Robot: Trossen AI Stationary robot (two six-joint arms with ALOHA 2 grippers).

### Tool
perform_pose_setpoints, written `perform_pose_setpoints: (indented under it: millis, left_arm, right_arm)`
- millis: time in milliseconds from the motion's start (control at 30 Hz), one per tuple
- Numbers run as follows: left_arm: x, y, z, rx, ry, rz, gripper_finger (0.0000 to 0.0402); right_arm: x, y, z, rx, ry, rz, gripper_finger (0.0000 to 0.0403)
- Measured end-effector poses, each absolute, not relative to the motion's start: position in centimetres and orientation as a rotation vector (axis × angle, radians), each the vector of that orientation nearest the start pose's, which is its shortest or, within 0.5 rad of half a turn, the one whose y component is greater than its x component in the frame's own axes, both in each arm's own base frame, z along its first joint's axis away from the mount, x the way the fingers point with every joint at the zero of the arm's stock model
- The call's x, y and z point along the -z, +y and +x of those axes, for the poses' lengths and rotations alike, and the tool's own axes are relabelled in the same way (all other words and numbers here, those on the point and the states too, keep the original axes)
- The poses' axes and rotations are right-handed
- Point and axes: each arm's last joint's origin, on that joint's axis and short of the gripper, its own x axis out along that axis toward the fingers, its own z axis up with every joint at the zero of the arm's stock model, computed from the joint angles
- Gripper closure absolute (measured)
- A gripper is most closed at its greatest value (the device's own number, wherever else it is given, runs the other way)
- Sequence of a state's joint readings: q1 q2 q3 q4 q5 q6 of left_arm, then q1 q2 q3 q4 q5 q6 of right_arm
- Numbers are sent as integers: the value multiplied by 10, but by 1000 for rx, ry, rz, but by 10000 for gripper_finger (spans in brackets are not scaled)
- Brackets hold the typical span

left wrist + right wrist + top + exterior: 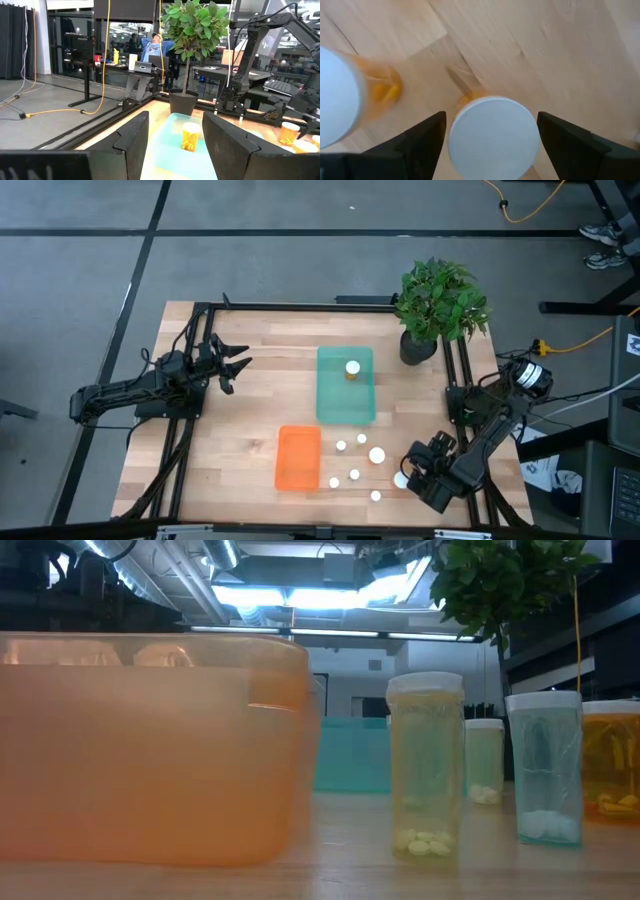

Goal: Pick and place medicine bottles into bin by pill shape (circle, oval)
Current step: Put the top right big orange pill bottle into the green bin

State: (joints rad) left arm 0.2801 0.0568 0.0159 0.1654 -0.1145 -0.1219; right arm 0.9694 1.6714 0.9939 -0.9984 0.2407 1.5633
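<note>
White-capped bottle (494, 137) btwn open right hand (490, 132) fingers, untouched.

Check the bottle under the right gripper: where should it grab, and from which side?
Judging by the views, grip just under the white cap of the upright bottle, descending from straight above. The right gripper is open, fingers straddling the cap. A neighbouring bottle stands apart to one side, so a vertical approach looks safest.

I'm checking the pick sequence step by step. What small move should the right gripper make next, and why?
Probably close the fingers. The right gripper is open and sits straddling the white cap of a bottle standing on the table, one finger on each side with gaps showing. The left gripper waits open, facing the green tray.
</note>
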Motion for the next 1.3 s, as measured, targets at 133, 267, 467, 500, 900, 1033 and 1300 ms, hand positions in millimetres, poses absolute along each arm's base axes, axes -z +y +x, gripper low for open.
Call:
perform_pose_setpoints:
  millis: [133,267,467,500,900,1033,1300]
  left_arm:
    - [-180,31,95,-386,-149,-110,224]
    - [-180,31,95,-386,-149,-110,224]
    - [-180,31,95,-386,-149,-110,224]
    - [-180,31,95,-386,-149,-110,224]
    - [-180,31,95,-385,-149,-112,224]
    - [-180,31,95,-386,-149,-112,224]
    - [-180,31,95,-386,-149,-112,224]
  right_arm:
    - [-164,213,157,581,1331,321,90]
    - [-164,213,158,583,1331,323,115]
    - [-164,213,158,582,1331,323,182]
    - [-164,213,158,582,1331,324,192]
    - [-193,185,176,836,1392,262,195]
    - [-220,170,192,913,1365,176,203]
    - [-263,143,246,718,1218,39,197]
